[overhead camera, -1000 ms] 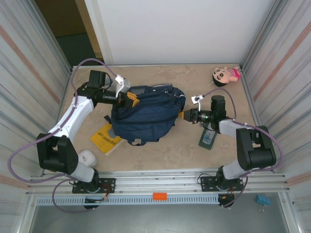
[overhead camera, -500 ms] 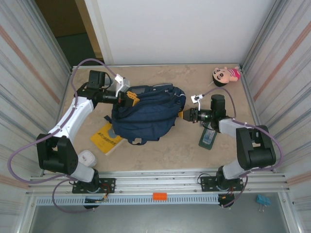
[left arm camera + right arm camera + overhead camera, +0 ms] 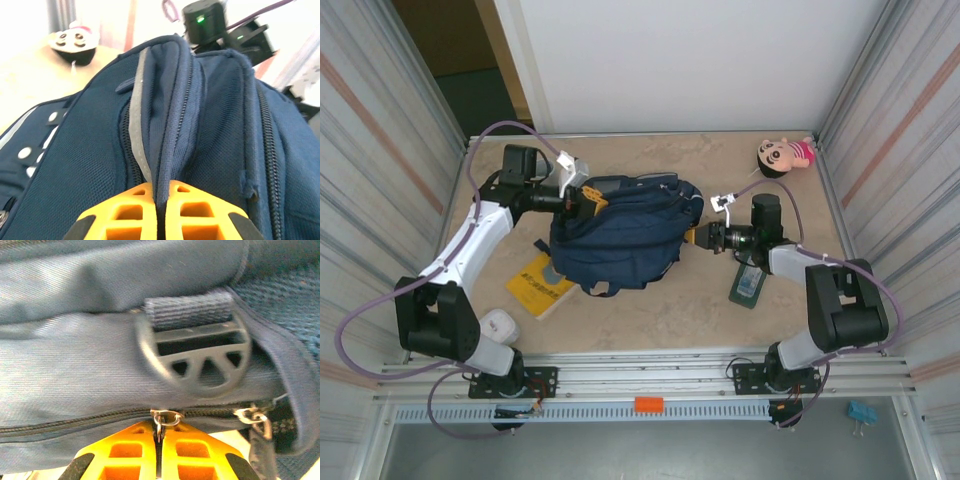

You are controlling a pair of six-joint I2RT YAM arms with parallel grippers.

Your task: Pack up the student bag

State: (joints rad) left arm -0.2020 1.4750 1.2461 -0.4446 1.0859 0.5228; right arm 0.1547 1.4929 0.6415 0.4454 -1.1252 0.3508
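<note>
The navy student bag (image 3: 620, 238) lies on its side in the middle of the table. My left gripper (image 3: 588, 204) is at the bag's upper left end, shut on a fold of navy fabric beside a zipper (image 3: 165, 165). My right gripper (image 3: 698, 238) presses against the bag's right side, shut on a small metal zipper pull (image 3: 161, 424) on the closed zipper line. A round grey plastic buckle (image 3: 195, 357) sits just above that zipper. A second metal pull (image 3: 252, 417) hangs to the right.
A yellow book (image 3: 538, 283) lies partly under the bag's lower left. A dark green flat case (image 3: 748, 285) lies by the right arm. A doll head (image 3: 783, 155) rests at the far right corner. A white object (image 3: 500, 325) sits near the left arm's base.
The right gripper has crept a little left against the bag. The bag's left end has shifted slightly with the left gripper. Both stay shut.
</note>
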